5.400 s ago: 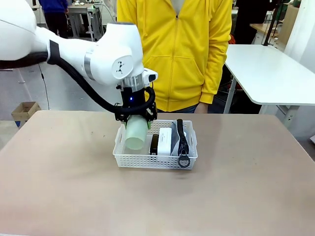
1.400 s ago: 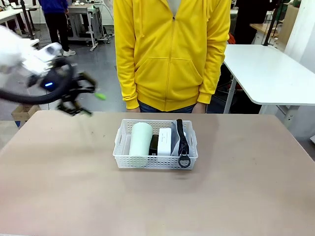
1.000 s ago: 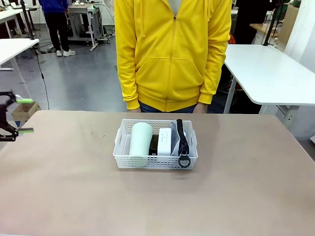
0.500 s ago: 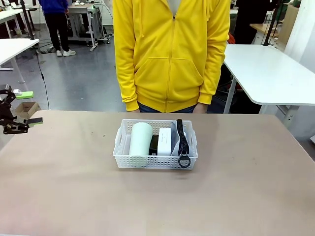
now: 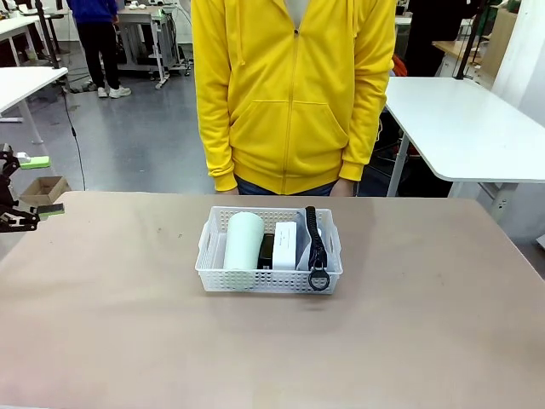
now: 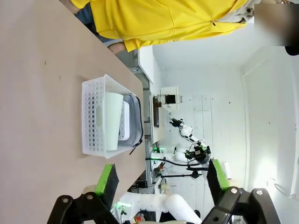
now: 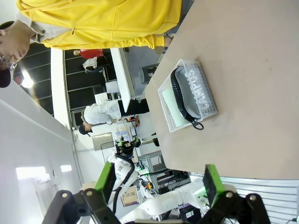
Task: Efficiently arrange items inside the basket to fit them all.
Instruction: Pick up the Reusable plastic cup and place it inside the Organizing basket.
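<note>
- Beige tabletop (image 5: pixel 128 332) carried the white lattice basket (image 5: pixel 269 277) at centre, before a person in a yellow hoodie (image 5: pixel 294 94).
- Inside we noted the pale green cup (image 5: pixel 243 242) lying down, black stapler (image 5: pixel 266 250), white block (image 5: pixel 285 244), and "CAMPUS" pouch (image 7: pixel 196 94) on edge.
- We judged the cup light, slippery and crushable: grip across its body. The pouch looked soft: pinch its spine.
- Left gripper (image 5: pixel 30 185) and right gripper (image 7: pixel 159 185) both stood wide, empty, well apart from the basket.

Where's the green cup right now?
Front view: the green cup lies on its side in the basket's left part, beside the stapler.

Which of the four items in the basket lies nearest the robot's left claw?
The pale green cup, lying on its side at the basket's left end; the stapler, block and pouch sit farther from the left claw.
</note>
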Action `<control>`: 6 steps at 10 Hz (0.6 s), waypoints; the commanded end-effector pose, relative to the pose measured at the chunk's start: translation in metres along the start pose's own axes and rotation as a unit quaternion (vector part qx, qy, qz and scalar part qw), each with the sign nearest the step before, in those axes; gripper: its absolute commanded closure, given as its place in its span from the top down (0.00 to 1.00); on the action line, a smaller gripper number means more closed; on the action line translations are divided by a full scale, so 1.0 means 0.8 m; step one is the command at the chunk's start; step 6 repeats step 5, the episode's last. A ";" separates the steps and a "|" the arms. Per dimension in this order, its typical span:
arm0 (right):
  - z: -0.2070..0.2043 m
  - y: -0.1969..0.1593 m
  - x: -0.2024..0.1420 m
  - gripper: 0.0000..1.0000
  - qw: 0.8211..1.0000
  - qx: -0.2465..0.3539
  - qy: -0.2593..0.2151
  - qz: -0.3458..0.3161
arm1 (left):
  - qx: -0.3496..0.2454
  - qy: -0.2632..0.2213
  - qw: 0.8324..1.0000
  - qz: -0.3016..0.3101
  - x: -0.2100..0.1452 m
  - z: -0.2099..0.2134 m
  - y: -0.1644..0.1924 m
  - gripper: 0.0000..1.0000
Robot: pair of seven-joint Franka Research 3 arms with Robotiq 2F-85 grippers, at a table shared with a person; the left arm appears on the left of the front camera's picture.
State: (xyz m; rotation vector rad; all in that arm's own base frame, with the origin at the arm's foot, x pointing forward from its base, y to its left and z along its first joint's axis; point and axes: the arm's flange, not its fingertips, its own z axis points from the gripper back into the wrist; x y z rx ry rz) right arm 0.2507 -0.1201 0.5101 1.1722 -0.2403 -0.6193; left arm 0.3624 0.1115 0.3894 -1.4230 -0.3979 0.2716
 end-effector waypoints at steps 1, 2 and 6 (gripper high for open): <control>-0.001 0.004 0.000 1.00 1.000 0.012 0.001 -0.001 | -0.002 -0.004 1.000 0.004 -0.005 -0.004 -0.007 1.00; -0.001 0.004 0.000 1.00 1.000 0.012 0.001 -0.001 | -0.002 -0.004 1.000 0.004 -0.005 -0.004 -0.007 1.00; -0.001 0.004 0.000 1.00 1.000 0.012 0.001 -0.001 | -0.002 -0.004 1.000 0.004 -0.005 -0.004 -0.007 1.00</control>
